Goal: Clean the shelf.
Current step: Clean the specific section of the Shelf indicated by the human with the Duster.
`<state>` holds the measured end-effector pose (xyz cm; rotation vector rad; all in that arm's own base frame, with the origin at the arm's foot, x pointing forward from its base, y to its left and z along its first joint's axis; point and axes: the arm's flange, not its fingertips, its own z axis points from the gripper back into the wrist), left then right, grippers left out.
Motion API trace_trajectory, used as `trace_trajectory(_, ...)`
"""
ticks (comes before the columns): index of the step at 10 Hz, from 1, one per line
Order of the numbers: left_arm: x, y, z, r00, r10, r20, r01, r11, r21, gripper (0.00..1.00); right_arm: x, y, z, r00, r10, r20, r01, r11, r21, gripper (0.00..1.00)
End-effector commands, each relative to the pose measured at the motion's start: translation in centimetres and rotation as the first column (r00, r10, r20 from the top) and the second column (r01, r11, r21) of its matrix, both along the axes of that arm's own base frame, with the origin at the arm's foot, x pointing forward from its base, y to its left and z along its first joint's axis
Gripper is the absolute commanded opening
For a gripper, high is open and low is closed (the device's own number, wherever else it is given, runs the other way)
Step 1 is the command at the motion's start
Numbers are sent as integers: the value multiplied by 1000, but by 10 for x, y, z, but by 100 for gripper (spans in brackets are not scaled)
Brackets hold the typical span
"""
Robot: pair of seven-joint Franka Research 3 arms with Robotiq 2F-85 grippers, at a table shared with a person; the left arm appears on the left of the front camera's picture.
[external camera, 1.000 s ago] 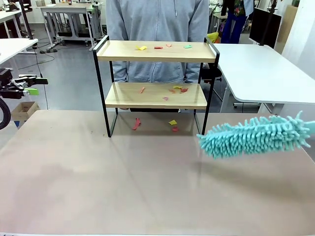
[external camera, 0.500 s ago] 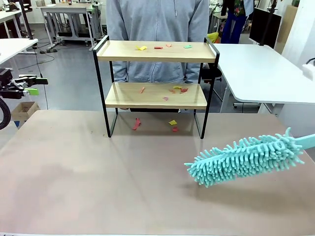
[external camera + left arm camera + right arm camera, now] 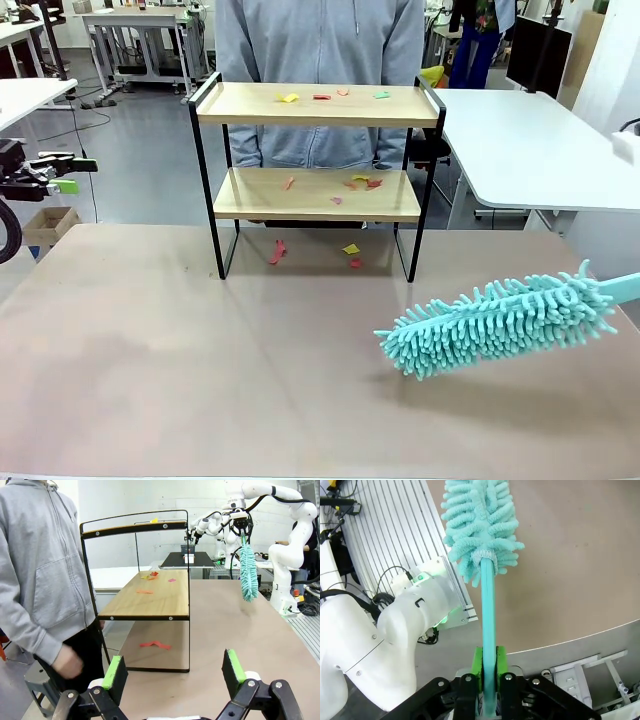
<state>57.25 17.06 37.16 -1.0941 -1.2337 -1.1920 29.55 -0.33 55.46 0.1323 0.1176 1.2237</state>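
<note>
The shelf (image 3: 250, 104) stands at the far middle of the brown table, two wooden boards in a black frame. Small coloured paper scraps (image 3: 288, 97) lie on its top board, on the lower board (image 3: 260, 196) and on the table under it. A teal fluffy duster (image 3: 495, 325) hovers low over the table at the right, in front of the shelf's right leg. My right gripper (image 3: 488, 662) is shut on the duster's handle (image 3: 487, 610). My left gripper (image 3: 174, 667) is open and empty, off the table's left side (image 3: 60, 175), facing the shelf (image 3: 150, 597) end-on.
A person in a grey hoodie (image 3: 320, 40) stands right behind the shelf, one hand (image 3: 67, 662) hanging near its end. A white table (image 3: 520, 140) is at the back right. The right arm's base (image 3: 410, 625) sits beside the table edge.
The duster has dropped lower and shifted left toward the table's middle; over the last half second it has barely moved. The left gripper has stayed put.
</note>
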Motion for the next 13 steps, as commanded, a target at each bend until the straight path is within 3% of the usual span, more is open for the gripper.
trace_trajectory(1,-1,0,3,1000,0,7,0,1000,0,100,-1,-1,2,1000,1,5,-1,1000,-1,13)
trace_trajectory(13,-1,0,3,1000,0,7,0,1000,0,100,-1,-1,2,1000,1,5,-1,1000,-1,13)
